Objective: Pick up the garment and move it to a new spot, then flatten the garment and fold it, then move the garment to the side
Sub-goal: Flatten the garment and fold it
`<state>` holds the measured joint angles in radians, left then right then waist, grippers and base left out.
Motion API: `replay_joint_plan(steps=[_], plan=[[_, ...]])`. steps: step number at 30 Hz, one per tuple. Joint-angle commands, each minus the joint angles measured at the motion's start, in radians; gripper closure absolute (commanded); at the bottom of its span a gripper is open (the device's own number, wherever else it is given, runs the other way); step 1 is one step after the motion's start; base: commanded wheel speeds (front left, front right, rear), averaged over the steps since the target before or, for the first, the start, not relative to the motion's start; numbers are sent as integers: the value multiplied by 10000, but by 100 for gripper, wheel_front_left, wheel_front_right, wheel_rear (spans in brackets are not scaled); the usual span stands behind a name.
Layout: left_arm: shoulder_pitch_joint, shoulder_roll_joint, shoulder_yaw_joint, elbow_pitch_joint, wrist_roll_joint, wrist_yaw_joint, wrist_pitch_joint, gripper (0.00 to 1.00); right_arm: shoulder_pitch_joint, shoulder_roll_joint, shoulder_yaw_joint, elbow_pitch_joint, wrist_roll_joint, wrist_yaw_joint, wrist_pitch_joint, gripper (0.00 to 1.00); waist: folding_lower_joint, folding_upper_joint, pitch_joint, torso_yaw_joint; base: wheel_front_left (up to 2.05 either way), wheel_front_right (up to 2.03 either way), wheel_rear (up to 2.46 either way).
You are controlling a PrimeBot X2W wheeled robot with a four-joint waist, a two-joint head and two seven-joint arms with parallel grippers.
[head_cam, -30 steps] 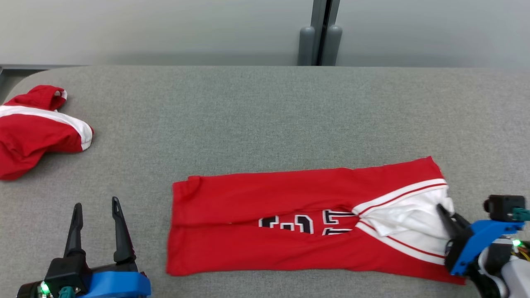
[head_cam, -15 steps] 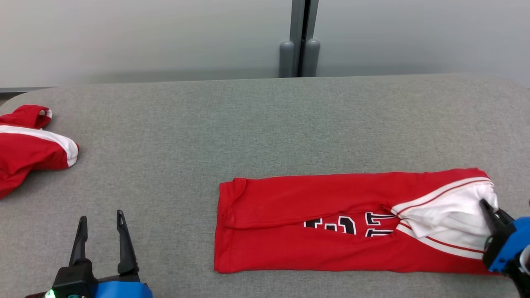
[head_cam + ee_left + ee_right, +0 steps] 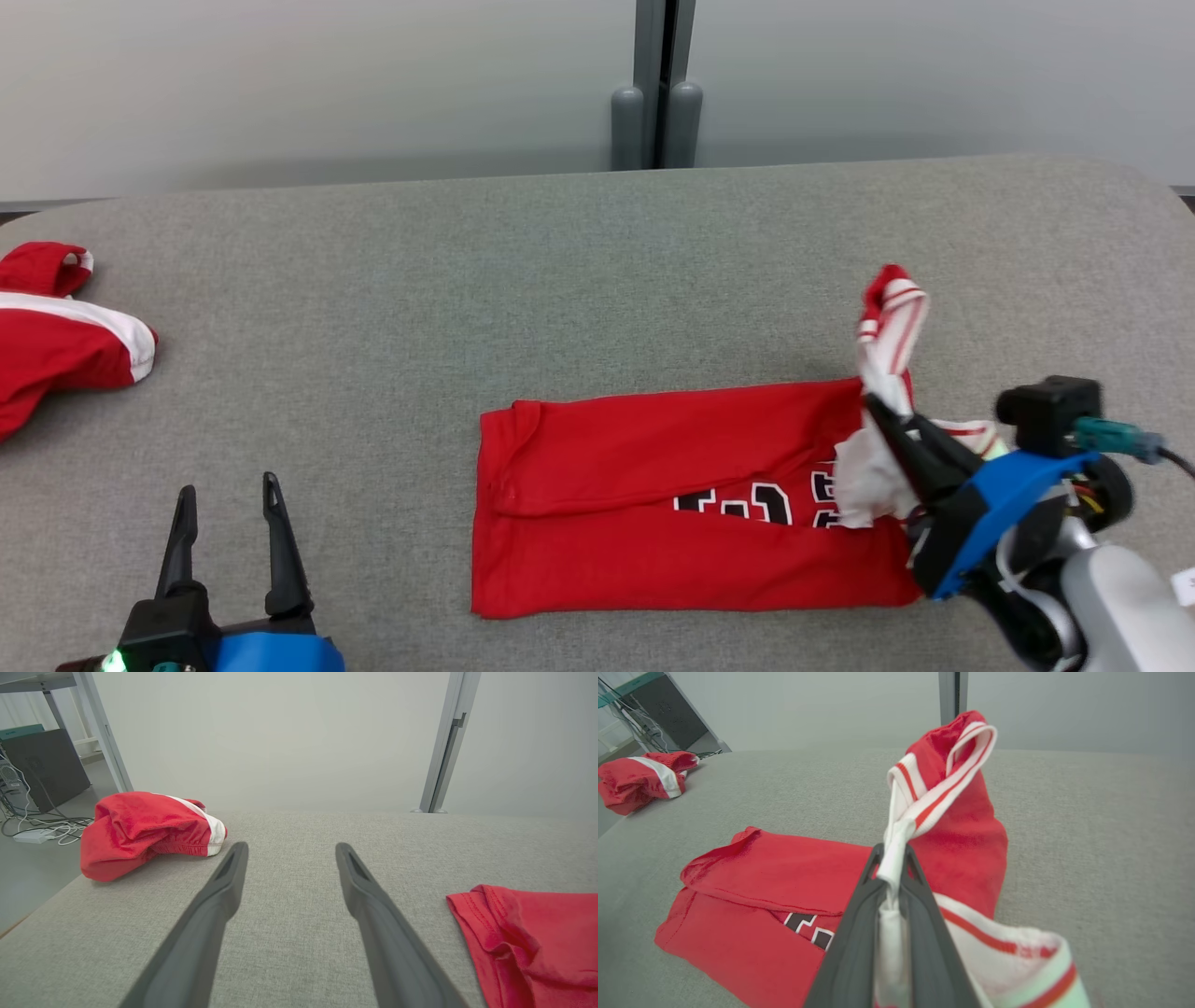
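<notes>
**Red jersey end pinched by the right gripper**

Dark, tapered fingers of the right gripper [image 3: 873,403] are pressed together on a bunched twist of white cloth at the right end of the jersey [image 3: 653,485]. In the right wrist view the white fabric runs squeezed down the narrow slot between the two fingers [image 3: 866,914]. Above the fingertips a striped band [image 3: 892,317], white with thin red lines and ribbed, stands up off the table in a soft loop. Red cloth hangs in folds below it.

The rest of the jersey lies flat as a long rectangle on the near right part of the table [image 3: 560,280]. Its long edges are folded in toward the middle, and blocky black-and-white lettering shows in the gap between them. Its left edge is straight, with a stitched hem.

The table is covered in a grey, coarse woven fabric with rounded corners. The left gripper [image 3: 229,485] sits near and left, fingers spread apart with nothing between them, well clear of the jersey. At the far left edge a second garment [image 3: 56,345], red with a white stripe, lies crumpled. A grey post [image 3: 658,84] rises behind the table.
</notes>
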<state>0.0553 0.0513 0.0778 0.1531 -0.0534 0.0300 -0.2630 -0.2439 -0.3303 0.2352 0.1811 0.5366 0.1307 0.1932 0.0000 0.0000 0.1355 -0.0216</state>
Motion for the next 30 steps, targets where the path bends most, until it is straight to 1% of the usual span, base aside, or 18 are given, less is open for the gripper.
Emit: replay_joint_plan(steps=[1, 4, 5, 8, 13, 17, 21, 26, 27, 28, 29, 30], plan=[[-203, -12, -94, -62, 16, 38, -23, 0, -152, 213, 254, -337, -99, 2, 109, 100, 0, 0, 71, 78, 0, 0, 0], [-252, -12, -139, -64, 17, 81, -24, 0, -255, 585, 783, -660, -113, 2, 268, 100, 0, 0, 149, 158, 0, 0, 0], [-252, -12, -139, -64, 17, 81, -24, 0, -255, 585, 783, -660, -113, 2, 268, 100, 0, 0, 149, 158, 0, 0, 0], [-355, -14, -107, 52, -5, -25, -24, 0, -465, 1039, 1266, -694, -23, 2, 333, 100, 0, 0, 196, 271, 0, 0, 0], [-502, -14, -167, 175, -75, -19, -25, 0, -861, 1907, 1992, -322, 3, 2, 151, 100, 0, 0, 230, 451, 0, 0, 0], [-623, -15, -300, 216, -94, -21, -25, 0, -1232, 2397, 2558, 219, 35, 2, -37, 100, 0, 0, 314, 605, 0, 0, 0], [-706, -12, -408, 240, -140, -4, -25, 0, -1574, 2680, 3100, 814, 196, 4, -277, 100, 0, 0, 431, 749, 0, 0, 0], [-858, -13, -461, 320, -182, 7, -25, 0, -1920, 2789, 3509, 1640, 402, 2, -711, 100, 0, 0, 524, 883, 0, 0, 0], [-859, -14, -469, 324, -192, 12, -25, 0, -1974, 2793, 3569, 1799, 445, 2, -826, 89, 0, 0, 540, 895, 0, 0, 0], [-854, -15, -485, 328, -200, 19, -23, 0, -2017, 2801, 3704, 1920, 580, 4, -904, 31, 0, 0, 553, 905, 0, 0, 0], [-847, -15, -494, 342, -208, 28, -25, 0, -2060, 2806, 3820, 2021, 732, 4, -983, 0, 0, 0, 563, 911, 0, 0, 0], [-841, -14, -503, 352, -214, 25, -23, 0, -2141, 2794, 3875, 2073, 830, 2, -1153, 0, 0, 0, 570, 913, 0, 0, 0]])
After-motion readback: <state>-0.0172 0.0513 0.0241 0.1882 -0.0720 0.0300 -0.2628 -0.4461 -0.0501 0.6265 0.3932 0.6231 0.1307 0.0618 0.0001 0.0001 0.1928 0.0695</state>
